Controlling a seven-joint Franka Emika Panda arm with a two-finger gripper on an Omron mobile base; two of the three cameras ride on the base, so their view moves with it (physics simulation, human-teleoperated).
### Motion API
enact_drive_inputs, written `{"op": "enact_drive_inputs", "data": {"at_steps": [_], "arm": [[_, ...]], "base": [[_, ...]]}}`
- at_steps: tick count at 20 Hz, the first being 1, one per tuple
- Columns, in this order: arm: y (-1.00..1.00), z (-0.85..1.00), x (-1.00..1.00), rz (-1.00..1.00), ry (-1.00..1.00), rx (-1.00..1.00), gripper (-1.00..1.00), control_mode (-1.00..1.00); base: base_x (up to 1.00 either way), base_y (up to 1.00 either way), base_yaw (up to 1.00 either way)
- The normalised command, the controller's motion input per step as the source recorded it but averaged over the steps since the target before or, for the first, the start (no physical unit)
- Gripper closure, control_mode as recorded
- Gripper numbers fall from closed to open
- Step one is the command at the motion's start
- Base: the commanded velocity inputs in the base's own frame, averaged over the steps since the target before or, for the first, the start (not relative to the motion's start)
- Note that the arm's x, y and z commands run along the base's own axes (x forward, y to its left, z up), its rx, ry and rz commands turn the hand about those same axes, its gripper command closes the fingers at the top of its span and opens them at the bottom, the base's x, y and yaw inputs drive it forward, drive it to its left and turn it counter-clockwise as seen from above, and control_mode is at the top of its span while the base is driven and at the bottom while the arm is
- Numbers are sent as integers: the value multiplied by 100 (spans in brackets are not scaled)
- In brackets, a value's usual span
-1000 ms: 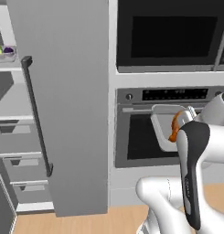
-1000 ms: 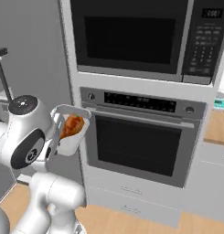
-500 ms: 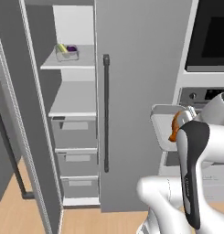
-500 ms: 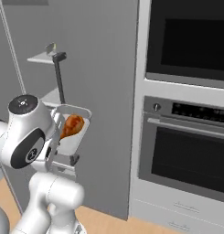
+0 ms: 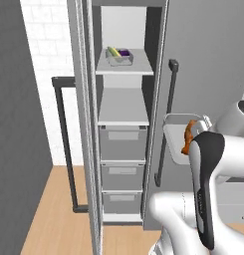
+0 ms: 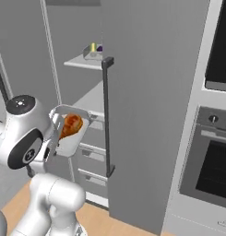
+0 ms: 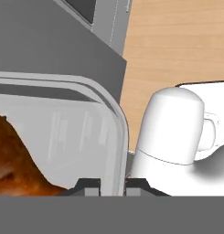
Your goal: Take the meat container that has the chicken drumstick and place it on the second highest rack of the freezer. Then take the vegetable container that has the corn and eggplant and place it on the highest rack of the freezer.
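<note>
My gripper is shut on the rim of the clear meat container, which it holds up beside the arm. The orange-brown chicken drumstick lies inside it, and part of the drumstick shows close up. The freezer stands open ahead. Its highest rack carries the vegetable container, where the yellow corn and the purple eggplant lie side by side. The second highest rack is bare. The meat container hangs right of that rack, in front of the closed door.
Three grey drawers sit under the shelves. The freezer's open door with its long black bar handle stands at the left. Another black handle runs down the closed door at the right. An oven is built in further right.
The whole picture has shifted: the base has moved left, from the ovens to the open freezer. The meat container stays held in the same place beside the arm.
</note>
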Motion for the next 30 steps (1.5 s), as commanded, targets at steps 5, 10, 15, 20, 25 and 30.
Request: {"op": "enact_drive_inputs", "data": {"at_steps": [5,10,15,20,25,30], "arm": [[0,0,0,0,0,0,100,100],[0,0,0,0,0,0,100,100],[0,0,0,0,0,0,100,100],[0,0,0,0,0,0,100,100],[0,0,0,0,0,0,100,100],[0,0,0,0,0,0,100,100]], "base": [[46,8,0],[67,19,0],[33,42,0],[11,32,0],[28,0,0],[39,0,0]]}}
